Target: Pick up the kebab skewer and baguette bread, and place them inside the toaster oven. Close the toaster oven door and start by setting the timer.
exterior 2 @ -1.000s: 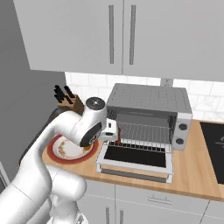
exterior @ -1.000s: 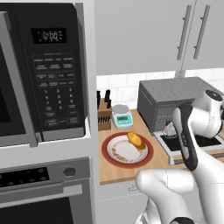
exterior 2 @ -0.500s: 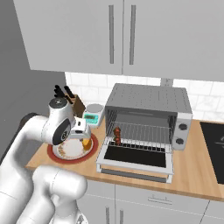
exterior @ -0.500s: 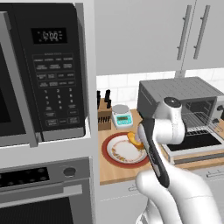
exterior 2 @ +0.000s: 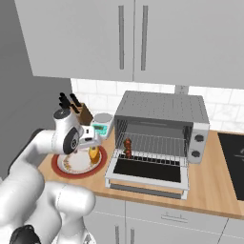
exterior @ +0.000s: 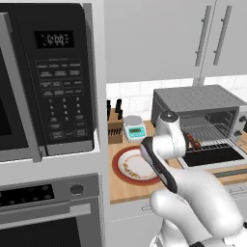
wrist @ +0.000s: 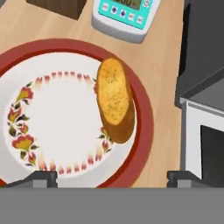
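The step in hand is judged to be the pick of the baguette bread (wrist: pixel 115 99), since the kebab skewer (exterior 2: pixel 127 147) is already seen lying on the wire rack (exterior 2: pixel 155 143) at the left front of the toaster oven (exterior 2: pixel 159 131), just right of centre in the right base view. The toaster oven door (exterior 2: pixel 147 172) is folded down flat.

In the hand view the bread lies just right of centre, resting on the right inner edge of the red-rimmed plate (wrist: pixel 144 118), its long axis running from the upper middle down toward the lower right. The gripper (wrist: pixel 112 177) is held above it with its jaws spread wide and nothing between them; the two finger tips (wrist: pixel 41 177) are seen at the bottom, well apart, to either side of the bread's lower end.

For a sound grasp, the gripper should be brought forward until the bread's middle is centred between the jaws. The wrist should be turned so that the loaf is closed on across its narrow width rather than along its length. The descent should be stopped short of the plate, whose raised rim sits just beside the loaf. How much height remains probably cannot be judged from these angles. A kitchen scale (wrist: pixel 124 17) stands near the plate at the upper edge and should be left clear.
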Controlling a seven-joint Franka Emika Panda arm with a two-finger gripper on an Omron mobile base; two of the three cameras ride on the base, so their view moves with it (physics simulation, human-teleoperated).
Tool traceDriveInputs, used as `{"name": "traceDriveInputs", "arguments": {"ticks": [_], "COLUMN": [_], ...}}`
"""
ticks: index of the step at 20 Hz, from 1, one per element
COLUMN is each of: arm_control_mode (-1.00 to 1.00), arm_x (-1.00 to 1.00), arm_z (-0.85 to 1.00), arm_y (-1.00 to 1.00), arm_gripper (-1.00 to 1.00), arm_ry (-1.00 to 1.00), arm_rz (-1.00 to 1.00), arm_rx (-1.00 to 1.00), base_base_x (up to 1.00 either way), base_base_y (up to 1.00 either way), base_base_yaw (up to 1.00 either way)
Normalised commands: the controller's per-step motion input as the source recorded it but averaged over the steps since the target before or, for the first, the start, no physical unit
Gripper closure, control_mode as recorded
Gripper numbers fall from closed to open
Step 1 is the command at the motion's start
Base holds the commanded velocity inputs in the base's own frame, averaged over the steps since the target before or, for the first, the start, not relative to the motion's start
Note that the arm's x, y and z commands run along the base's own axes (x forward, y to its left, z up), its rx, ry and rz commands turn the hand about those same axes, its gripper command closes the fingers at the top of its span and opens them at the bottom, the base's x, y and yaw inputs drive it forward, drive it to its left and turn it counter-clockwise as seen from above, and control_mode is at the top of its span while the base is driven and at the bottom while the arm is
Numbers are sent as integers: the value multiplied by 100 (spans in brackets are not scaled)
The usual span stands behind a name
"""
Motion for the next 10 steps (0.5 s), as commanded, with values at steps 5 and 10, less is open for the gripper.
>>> {"name": "traceDriveInputs", "arguments": {"ticks": [5,10], "arm_control_mode": [-100,-100], "arm_x": [59,55], "arm_z": [-30,-48], "arm_y": [0,0], "arm_gripper": [-100,-100], "arm_ry": [15,18], "arm_rz": [0,0], "arm_rx": [-1,0], "base_base_x": [0,0], "base_base_y": [0,0], "base_base_yaw": [0,0]}}
